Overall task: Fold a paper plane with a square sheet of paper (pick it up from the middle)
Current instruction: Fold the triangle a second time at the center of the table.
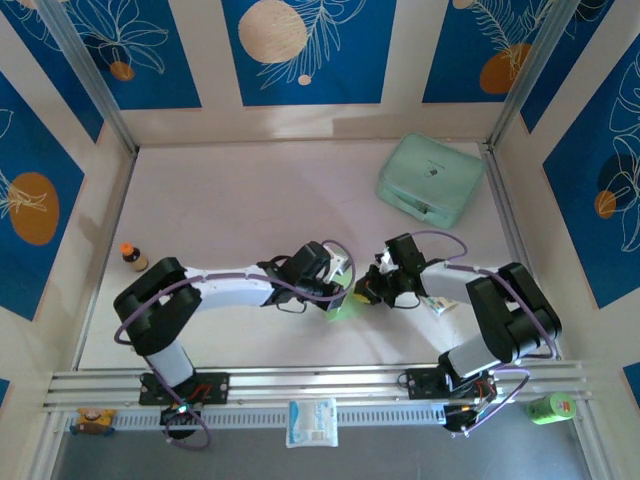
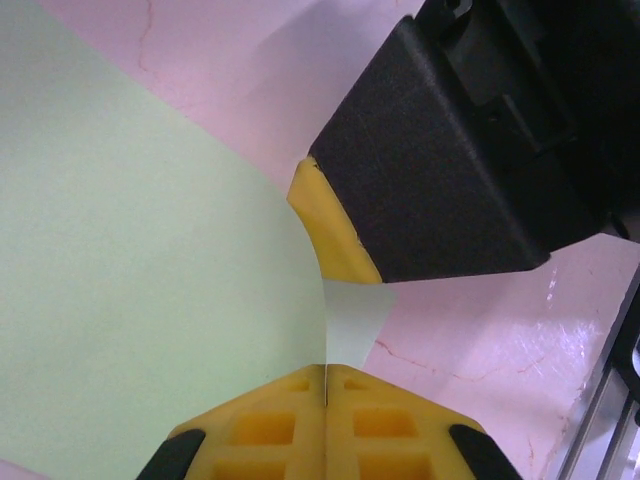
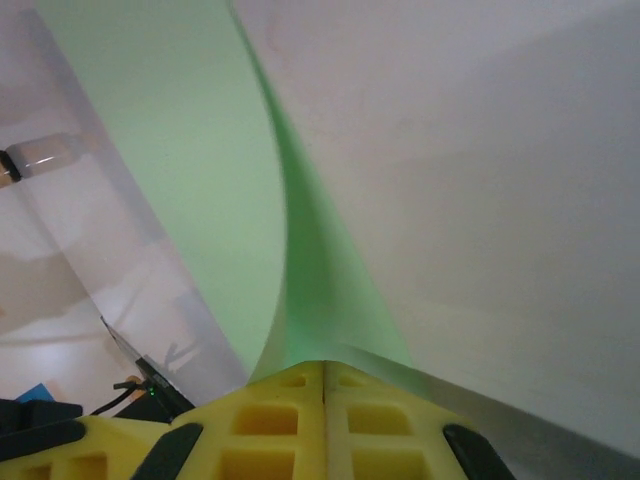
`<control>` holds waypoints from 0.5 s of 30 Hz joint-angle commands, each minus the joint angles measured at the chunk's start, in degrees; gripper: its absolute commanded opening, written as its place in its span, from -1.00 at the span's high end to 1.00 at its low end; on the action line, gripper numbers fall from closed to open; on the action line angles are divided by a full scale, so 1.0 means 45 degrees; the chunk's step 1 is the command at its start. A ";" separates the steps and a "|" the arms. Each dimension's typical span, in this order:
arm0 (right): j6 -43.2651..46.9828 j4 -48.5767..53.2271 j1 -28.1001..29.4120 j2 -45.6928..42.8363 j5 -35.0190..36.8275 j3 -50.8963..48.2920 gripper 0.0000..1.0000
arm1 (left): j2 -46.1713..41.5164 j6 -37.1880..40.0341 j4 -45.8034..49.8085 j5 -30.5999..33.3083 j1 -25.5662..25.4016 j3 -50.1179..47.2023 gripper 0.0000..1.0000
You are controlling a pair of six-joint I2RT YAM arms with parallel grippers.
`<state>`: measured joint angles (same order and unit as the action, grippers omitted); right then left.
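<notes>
Near the front of the pale table (image 1: 220,200), between the arms, the thin light-green square sheet of paper (image 2: 120,300) is being pinched from both sides. The left gripper (image 2: 326,375) is being pressed shut on one edge, the right gripper (image 3: 324,368) on another. Farther back, to the right, a thick mint-green rounded case (image 1: 430,180) is lying flat.

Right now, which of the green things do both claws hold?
The thin light-green paper sheet, pinched by the left claw and right claw; the thick mint-green case lies apart, untouched.
</notes>
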<state>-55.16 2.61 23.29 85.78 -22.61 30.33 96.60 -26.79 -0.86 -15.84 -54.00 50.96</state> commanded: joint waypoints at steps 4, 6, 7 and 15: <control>-0.0135 0.0359 0.0020 0.0580 0.0386 -0.0148 1.00 | -0.0197 -0.0310 -0.0204 -0.0085 0.0341 -0.0419 1.00; 0.0001 0.0729 0.0076 0.0606 0.0629 -0.0043 1.00 | -0.0142 -0.0334 -0.0311 -0.0448 0.0573 -0.0542 1.00; 0.0071 0.0885 0.0107 0.0569 0.0725 -0.0017 1.00 | -0.0118 -0.0334 -0.0331 -0.0602 0.0677 -0.0591 1.00; 0.0206 0.1169 0.0213 0.0528 0.0879 0.0153 1.00 | 0.0328 -0.0044 0.0009 -0.0638 0.1100 -0.0446 0.99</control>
<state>-55.05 3.68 23.68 87.22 -21.67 30.76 96.88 -27.59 -1.30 -17.63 -49.50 48.64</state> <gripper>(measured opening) 0.053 0.064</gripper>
